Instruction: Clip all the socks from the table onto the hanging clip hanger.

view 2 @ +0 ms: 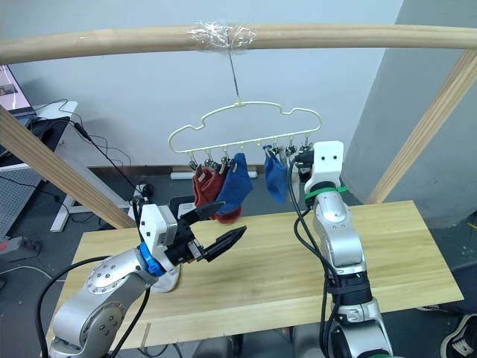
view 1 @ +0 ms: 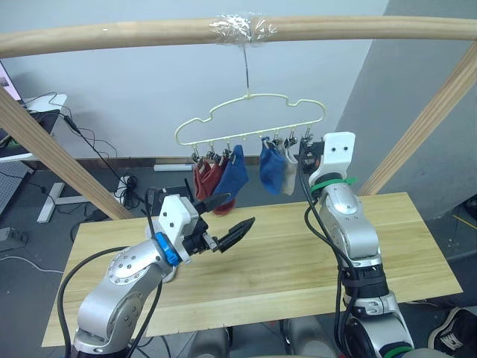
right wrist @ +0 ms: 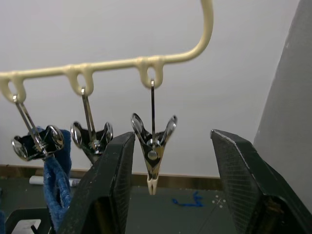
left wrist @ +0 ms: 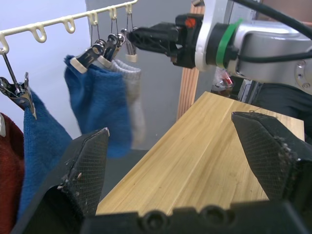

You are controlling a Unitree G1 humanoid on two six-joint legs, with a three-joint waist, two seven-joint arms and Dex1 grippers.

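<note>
Socks point(view 1: 232, 177) clipped on clip hanger point(view 1: 253, 119), one white sock still on table point(view 1: 283, 257); left gripper point(view 1: 227, 220) and right gripper point(right wrist: 168, 190) open, empty.

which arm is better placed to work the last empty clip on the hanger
Right. The right gripper is raised to the clip hanger, its open fingers flanking the end clip, which hangs empty. The left gripper is open too, but over the table in front of the red and blue socks.
</note>
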